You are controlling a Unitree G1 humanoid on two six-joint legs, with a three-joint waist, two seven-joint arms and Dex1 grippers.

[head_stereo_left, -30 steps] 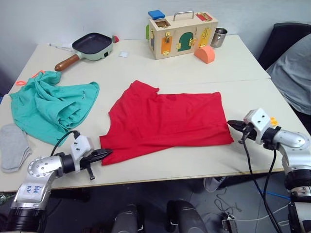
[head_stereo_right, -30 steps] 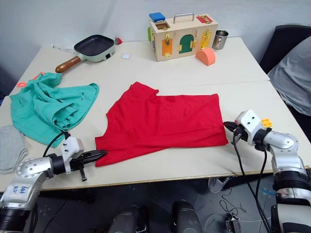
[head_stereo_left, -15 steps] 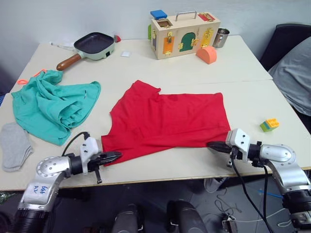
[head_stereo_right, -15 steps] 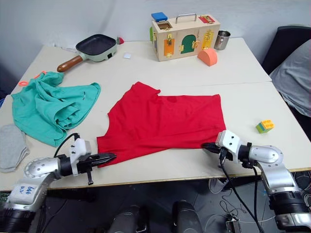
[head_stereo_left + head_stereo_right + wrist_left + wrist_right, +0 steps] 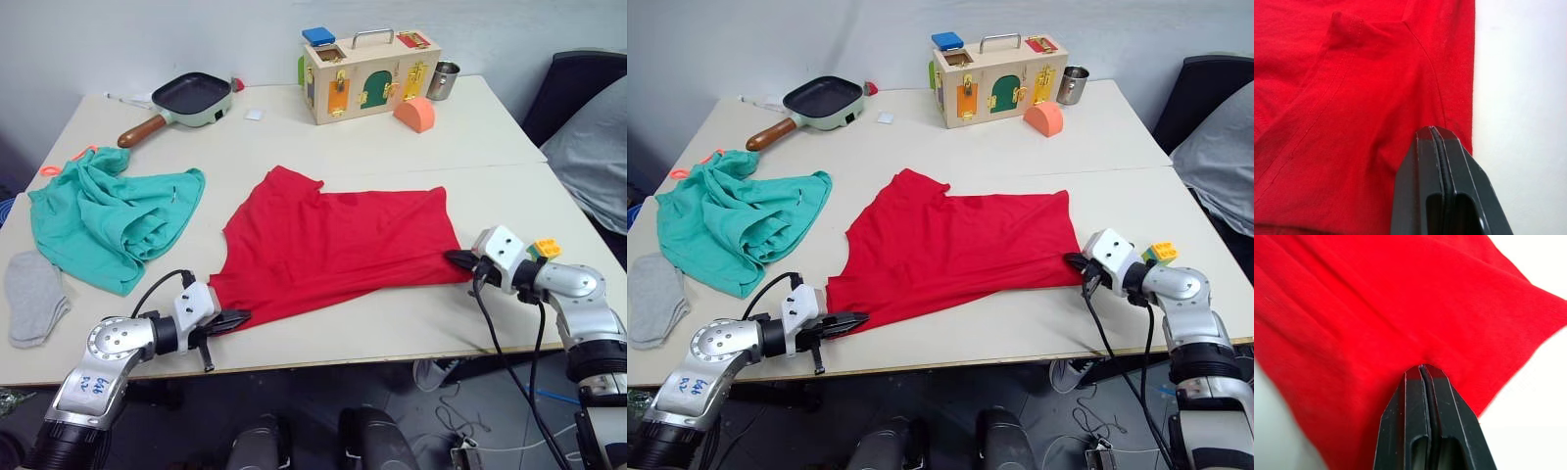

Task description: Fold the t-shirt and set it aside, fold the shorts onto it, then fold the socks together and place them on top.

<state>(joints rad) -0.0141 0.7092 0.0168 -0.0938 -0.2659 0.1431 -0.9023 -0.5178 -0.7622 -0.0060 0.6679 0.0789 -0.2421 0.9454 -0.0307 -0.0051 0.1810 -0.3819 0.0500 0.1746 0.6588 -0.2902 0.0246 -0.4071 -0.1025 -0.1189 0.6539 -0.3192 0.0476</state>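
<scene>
Both grippers are shut and empty, tips at the t-shirt [image 5: 338, 245]: left gripper [image 5: 238, 318] on its near corner, right gripper [image 5: 457, 258] on the opposite edge. Soft and limp, it will likely sag between them once held; corners seem the sensible hold. Wrist views show closed fingertips [image 5: 1432, 134] on top of the fabric; head views add shorts [image 5: 103, 220] and socks [image 5: 34, 299] beyond the left gripper.

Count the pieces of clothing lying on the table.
3 visible: the red t-shirt spread mid-table, the teal-green shorts bunched to its left, and light grey socks at the left edge, which seem stacked, so more than one may be there.
</scene>
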